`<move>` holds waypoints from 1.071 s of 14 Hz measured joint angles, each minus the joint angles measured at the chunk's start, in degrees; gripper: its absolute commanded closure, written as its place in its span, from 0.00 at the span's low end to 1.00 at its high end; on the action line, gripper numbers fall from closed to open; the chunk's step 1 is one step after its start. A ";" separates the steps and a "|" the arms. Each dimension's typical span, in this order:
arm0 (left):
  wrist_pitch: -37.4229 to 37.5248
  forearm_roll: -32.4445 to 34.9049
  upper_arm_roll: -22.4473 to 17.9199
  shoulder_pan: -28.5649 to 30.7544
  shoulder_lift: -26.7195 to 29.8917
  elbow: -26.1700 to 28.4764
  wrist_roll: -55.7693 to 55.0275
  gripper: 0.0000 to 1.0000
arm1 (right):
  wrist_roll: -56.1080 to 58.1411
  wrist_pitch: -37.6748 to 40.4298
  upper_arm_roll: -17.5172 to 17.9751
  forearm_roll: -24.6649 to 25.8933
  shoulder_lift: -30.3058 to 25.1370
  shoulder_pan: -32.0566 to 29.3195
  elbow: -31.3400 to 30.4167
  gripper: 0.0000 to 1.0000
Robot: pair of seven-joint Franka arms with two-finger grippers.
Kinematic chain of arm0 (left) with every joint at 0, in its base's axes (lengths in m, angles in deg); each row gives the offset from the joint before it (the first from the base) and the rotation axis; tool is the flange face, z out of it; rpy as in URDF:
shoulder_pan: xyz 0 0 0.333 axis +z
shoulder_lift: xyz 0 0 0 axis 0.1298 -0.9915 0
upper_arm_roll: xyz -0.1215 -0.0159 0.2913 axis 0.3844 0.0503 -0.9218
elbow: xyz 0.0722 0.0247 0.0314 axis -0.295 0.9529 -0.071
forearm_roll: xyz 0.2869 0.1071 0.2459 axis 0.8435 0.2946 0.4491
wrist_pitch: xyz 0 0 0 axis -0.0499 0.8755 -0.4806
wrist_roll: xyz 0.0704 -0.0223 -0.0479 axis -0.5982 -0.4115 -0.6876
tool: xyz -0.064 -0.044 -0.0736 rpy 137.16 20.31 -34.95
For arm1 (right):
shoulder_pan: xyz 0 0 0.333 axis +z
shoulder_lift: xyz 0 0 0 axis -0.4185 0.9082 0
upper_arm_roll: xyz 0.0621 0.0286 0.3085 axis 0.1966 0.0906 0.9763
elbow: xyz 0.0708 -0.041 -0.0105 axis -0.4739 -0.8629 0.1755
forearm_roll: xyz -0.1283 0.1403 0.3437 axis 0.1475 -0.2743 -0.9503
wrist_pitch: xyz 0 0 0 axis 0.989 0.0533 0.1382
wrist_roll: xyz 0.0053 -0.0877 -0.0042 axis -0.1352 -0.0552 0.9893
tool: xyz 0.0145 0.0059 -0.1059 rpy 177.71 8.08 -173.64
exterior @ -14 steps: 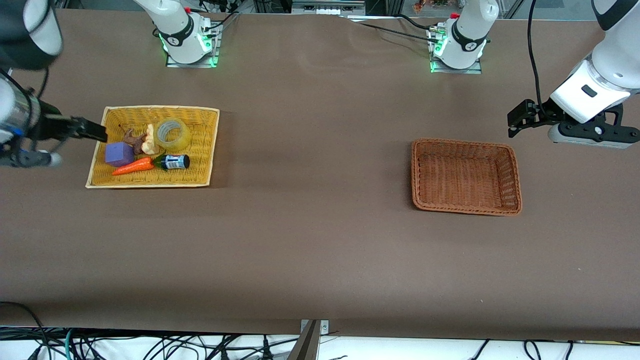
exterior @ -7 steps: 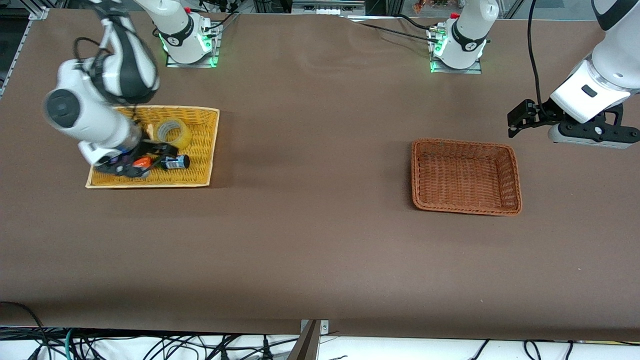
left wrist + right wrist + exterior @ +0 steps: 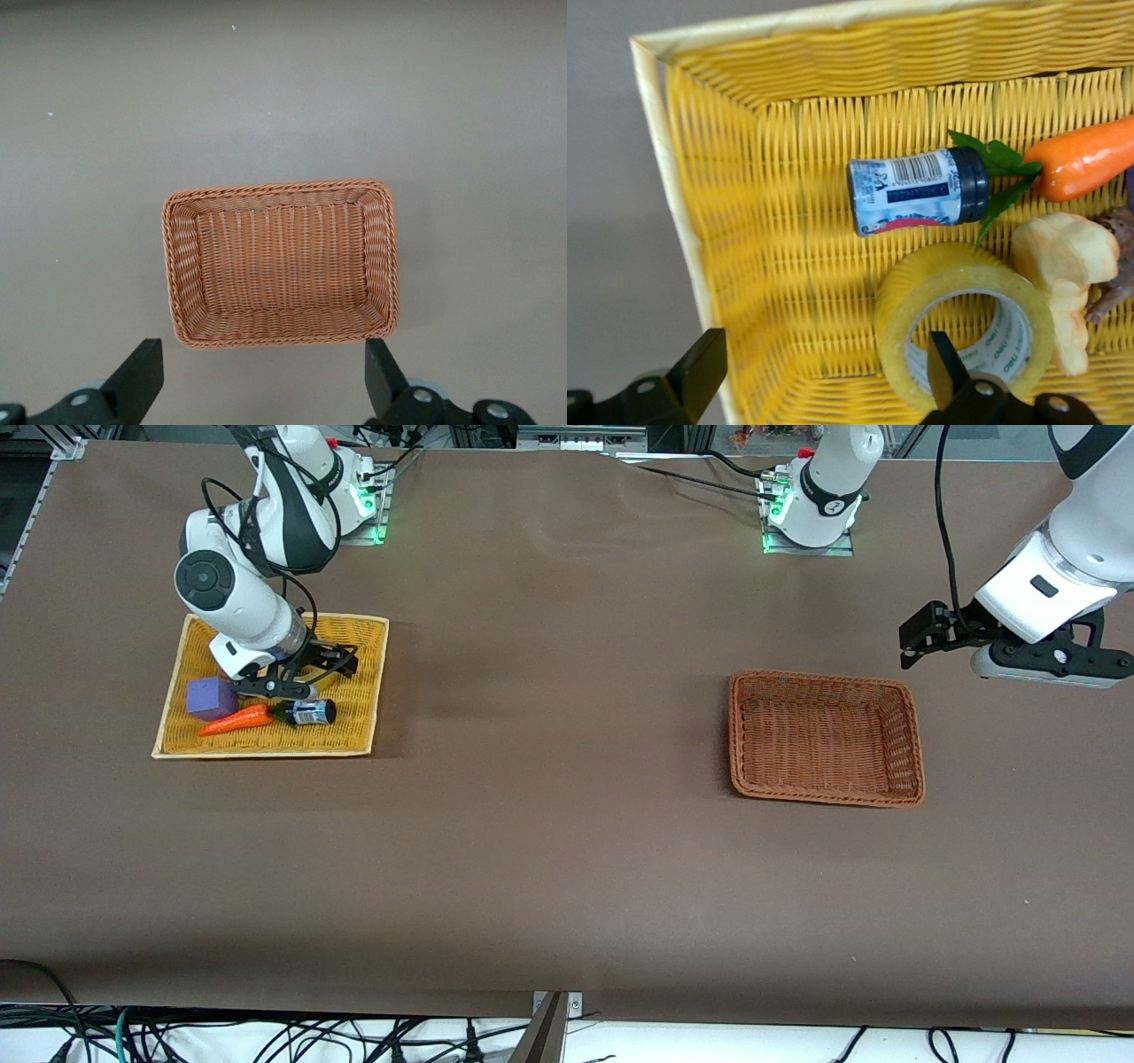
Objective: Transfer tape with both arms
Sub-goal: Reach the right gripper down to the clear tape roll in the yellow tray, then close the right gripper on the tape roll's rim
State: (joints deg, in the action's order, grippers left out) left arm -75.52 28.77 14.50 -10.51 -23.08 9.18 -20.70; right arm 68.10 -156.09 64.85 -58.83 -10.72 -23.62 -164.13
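Note:
The tape (image 3: 908, 305), a yellowish ring with a pale core, lies flat in the yellow basket (image 3: 361, 717). In the front view my right gripper (image 3: 306, 666) hangs low over it and hides it. In the right wrist view my right gripper (image 3: 822, 372) is open. One fingertip (image 3: 943, 363) is over the tape's core hole, the other over the basket's wall (image 3: 656, 159). My left gripper (image 3: 921, 636) waits in the air, open and empty, beside the brown basket (image 3: 735, 726) at the left arm's end. It also shows in the left wrist view (image 3: 261, 381).
In the yellow basket lie a purple cube (image 3: 211, 697), an orange carrot (image 3: 235, 719), a small dark-capped bottle (image 3: 310, 711) and a pale chunk (image 3: 1063, 257) touching the tape. The brown basket (image 3: 279, 266) holds nothing.
My right arm has swung in from the table's end to above the yellow basket, and its gripper now sits over the tape. The left arm has not moved.

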 measured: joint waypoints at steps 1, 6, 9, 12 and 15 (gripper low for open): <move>0.00 0.00 0.00 0.00 0.00 0.00 0.00 0.00 | 0.04 -1.80 0.00 0.40 0.01 -0.01 -1.42 0.00; 0.00 0.00 0.00 0.00 0.00 0.00 0.00 0.00 | 1.50 -9.10 -0.01 0.69 0.85 -0.01 -6.87 0.00; 0.00 0.00 0.00 0.00 0.00 0.00 0.00 0.00 | 2.20 -10.04 -0.15 0.69 2.07 -0.01 -7.05 0.00; 0.00 0.00 0.00 0.00 0.00 0.00 0.00 0.00 | 2.66 -11.32 -0.29 0.71 2.82 -0.04 -7.60 0.00; 0.00 0.00 0.00 0.00 0.00 0.00 0.00 0.00 | 5.62 -12.69 -2.33 0.71 3.47 -0.08 -8.80 0.00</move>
State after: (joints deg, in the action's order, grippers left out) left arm -75.52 28.77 14.50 -10.51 -23.08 9.18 -20.70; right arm 73.72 -168.78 62.51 -58.11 -7.24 -23.70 -172.93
